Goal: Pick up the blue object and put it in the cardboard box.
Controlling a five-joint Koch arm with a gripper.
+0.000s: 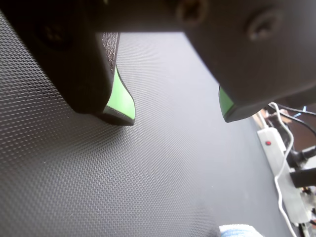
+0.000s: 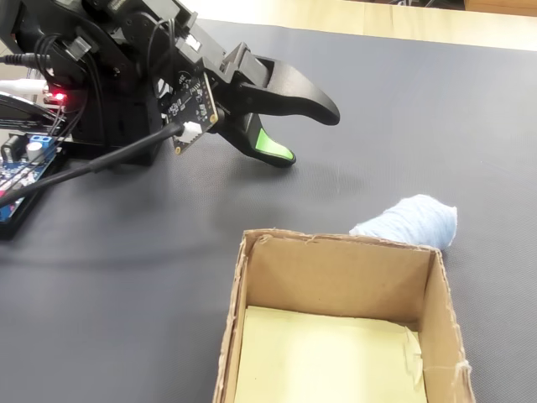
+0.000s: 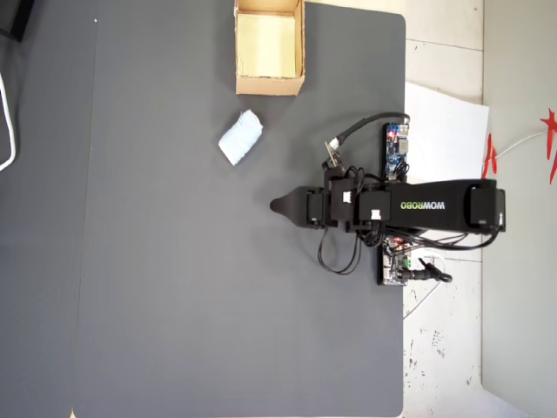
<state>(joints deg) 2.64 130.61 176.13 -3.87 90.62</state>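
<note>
Item: blue object [image 3: 240, 138] — pale, soft-looking block with a ribbed, sponge-like surface, lying loose on the dark mat [image 3: 174, 287]. Landmark: the cardboard box [image 3: 270, 84], open-topped, nothing seen in it, pale yellowish floor.

Position: in the fixed view the blue object [image 2: 409, 222] sits just beside the box's [image 2: 230, 332] far right corner, outside it; whether it touches the wall cannot be told. In the overhead view it lies near the box, below its lower left corner.

Gripper [image 2: 312, 132]: low over the mat, well apart from the box and from the object. Fingers spread with nothing between them — the wrist view shows two green-padded tips [image 1: 121, 101] with bare mat in the gap.

Handling (a judgement): likely very light and compressible, not fragile, with enough surface texture to resist slipping. Best taken across its narrower width near the middle; a firm squeeze should do no harm, though it may bulge at the ends.

Status: pickup not yet begun.
</note>
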